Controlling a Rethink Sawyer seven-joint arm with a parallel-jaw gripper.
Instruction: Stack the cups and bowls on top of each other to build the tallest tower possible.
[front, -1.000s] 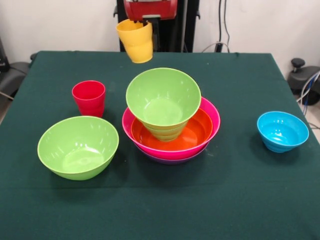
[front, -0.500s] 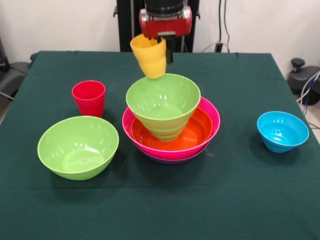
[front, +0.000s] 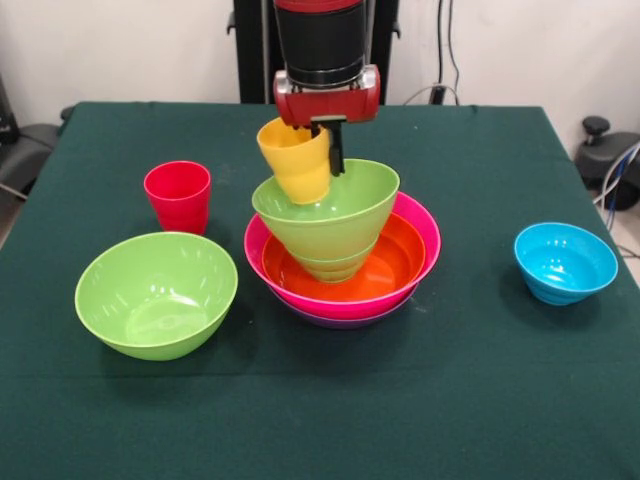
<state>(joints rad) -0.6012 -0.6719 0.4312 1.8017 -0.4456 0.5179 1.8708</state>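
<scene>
Pincer (front: 322, 150) grips the yellow cup (front: 296, 158) by its rim, holding it tilted with its base inside the top green bowl (front: 335, 215) of the tower (front: 342, 255) (pink, orange, purple bowls beneath). Red cup (front: 178, 196), another green bowl (front: 156, 294) and a blue bowl (front: 565, 262) stand apart on the worktop (front: 450, 400).

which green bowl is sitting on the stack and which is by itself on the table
The green bowl under the yellow cup sits nested in the orange bowl. The other green bowl rests alone on the table, in front of the red cup.
</scene>
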